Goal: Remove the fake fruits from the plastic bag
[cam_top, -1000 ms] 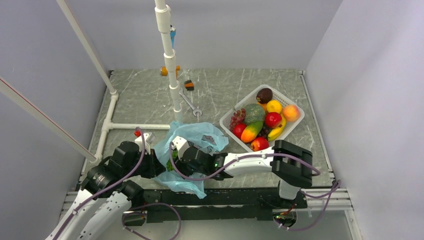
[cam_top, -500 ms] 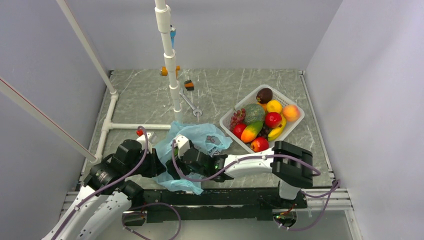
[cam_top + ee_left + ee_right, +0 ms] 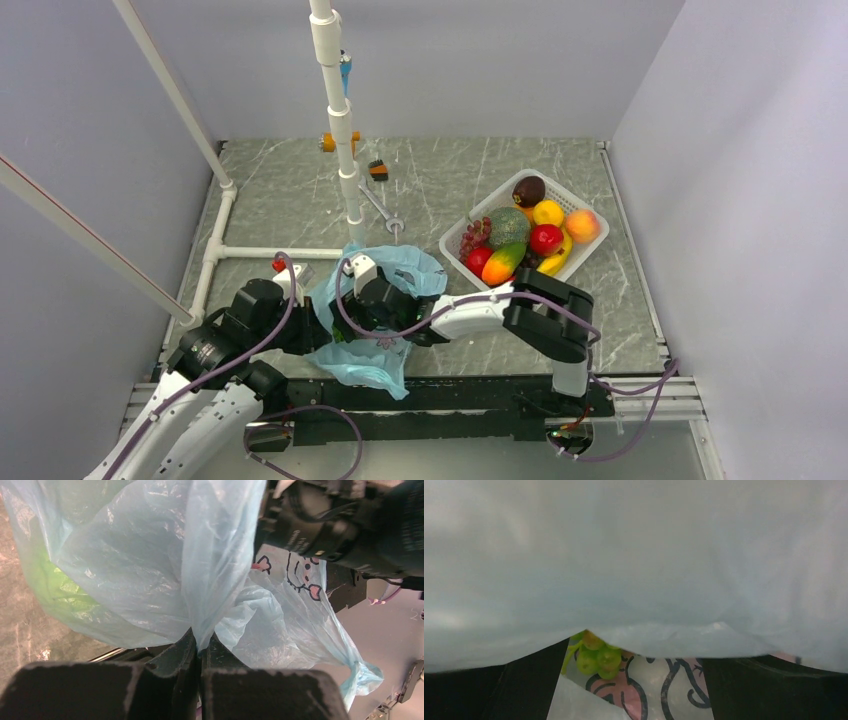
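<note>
Your left fingers (image 3: 182, 655) are clamped together on a fold of the light-blue plastic bag (image 3: 372, 368). The bag sits on the tabletop (image 3: 450, 170) by the near edge. Your right fingers (image 3: 499, 690) are wide apart inside the bag, with the green grape bunch (image 3: 596, 657) just ahead between them.

One bag (image 3: 368, 362) showing, one basket (image 3: 450, 250), one green grape bunch (image 3: 596, 659) peeking; about nine fruits (image 3: 545, 240) sitting in basket.
</note>
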`<state>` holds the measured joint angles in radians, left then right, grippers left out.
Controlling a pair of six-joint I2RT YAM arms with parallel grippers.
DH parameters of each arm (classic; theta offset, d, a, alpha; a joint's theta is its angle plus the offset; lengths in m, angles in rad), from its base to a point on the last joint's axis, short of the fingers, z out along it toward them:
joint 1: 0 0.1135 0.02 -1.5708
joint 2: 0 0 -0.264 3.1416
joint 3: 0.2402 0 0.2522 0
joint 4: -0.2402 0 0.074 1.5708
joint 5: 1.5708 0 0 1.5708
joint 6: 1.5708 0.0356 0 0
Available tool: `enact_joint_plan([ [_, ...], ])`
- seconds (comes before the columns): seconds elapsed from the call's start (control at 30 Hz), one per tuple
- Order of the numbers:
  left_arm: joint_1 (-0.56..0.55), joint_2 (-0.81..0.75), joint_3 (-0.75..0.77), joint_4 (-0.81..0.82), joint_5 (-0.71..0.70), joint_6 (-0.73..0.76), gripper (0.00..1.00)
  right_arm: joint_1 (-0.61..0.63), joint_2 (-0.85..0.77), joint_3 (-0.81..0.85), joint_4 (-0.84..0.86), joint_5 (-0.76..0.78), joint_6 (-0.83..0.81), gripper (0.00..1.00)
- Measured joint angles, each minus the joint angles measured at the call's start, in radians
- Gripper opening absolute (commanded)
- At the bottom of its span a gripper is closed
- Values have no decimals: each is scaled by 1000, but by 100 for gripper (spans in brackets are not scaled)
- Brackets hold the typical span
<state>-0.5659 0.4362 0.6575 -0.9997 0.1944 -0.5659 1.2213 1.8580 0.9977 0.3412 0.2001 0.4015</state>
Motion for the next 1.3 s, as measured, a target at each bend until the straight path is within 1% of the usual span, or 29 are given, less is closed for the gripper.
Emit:
enact_joint_plan([
  [0.13, 0, -1, 0, 0, 0, 0, 9, 6, 53, 6, 27, 4, 4, 98],
  [0.27, 0, -1, 0, 0, 0, 0, 9, 6, 57, 5, 76, 32, 33, 96],
  [0.43, 0, 0, 0, 0, 0, 1, 9, 1, 57, 0, 124, 103, 187, 92],
  [0.6, 0, 0, 0, 0, 0, 1, 9, -2, 72, 11, 141, 181, 338, 92],
  [0.8, 0, 3, 0, 1, 0, 1, 9, -2, 163, 84, 108, 251, 431, 92],
  [0.87, 0, 6, 0, 1, 0, 1, 9, -1, 204, 128, 86, 276, 444, 90],
  [0.9, 0, 7, 0, 1, 0, 1, 9, 0, 214, 148, 73, 287, 449, 86],
  [0.93, 0, 7, 0, 1, 0, 1, 9, 1, 225, 167, 59, 303, 457, 79],
  [1.0, 0, 6, 0, 1, 0, 1, 9, 3, 238, 182, 47, 335, 467, 59],
  [1.03, 0, 6, 0, 1, 0, 1, 9, 3, 242, 183, 42, 349, 468, 51],
  [1.1, 0, 6, 0, 1, 0, 1, 9, 3, 250, 182, 31, 378, 464, 44],
  [1.17, 0, 6, 0, 1, 0, 1, 9, 3, 254, 182, 27, 402, 455, 34],
  [1.23, 0, 6, 0, 1, 0, 1, 9, 3, 253, 182, 27, 424, 431, 29],
  [1.3, 0, 6, 0, 1, 0, 1, 9, 1, 243, 172, 35, 433, 392, 27],
])
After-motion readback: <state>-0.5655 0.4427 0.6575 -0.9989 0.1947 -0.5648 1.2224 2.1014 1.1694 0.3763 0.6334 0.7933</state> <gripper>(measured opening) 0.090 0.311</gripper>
